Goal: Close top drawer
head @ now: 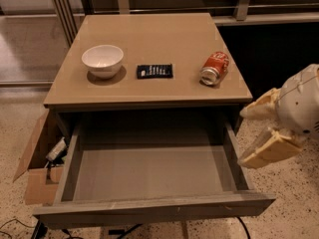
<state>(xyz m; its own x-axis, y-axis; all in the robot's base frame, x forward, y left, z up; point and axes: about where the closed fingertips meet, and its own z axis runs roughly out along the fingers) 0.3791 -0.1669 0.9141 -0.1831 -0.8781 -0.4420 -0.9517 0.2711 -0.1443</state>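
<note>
The top drawer (149, 210) is pulled far out of the cabinet toward me. Its grey inside is empty and its flat front runs along the bottom of the view. My gripper (251, 136) is at the right, just outside the drawer's right wall, higher than it. Its two cream fingers (266, 151) are spread apart with nothing between them. They point left toward the drawer's side. The lower drawers are hidden under the open one.
On the cabinet top (164, 39) stand a white bowl (102, 59), a flat black packet (155, 71) and a red soda can (215, 68) lying on its side. An open cardboard box (37, 171) sits on the floor at the left. Cables (15, 228) lie bottom left.
</note>
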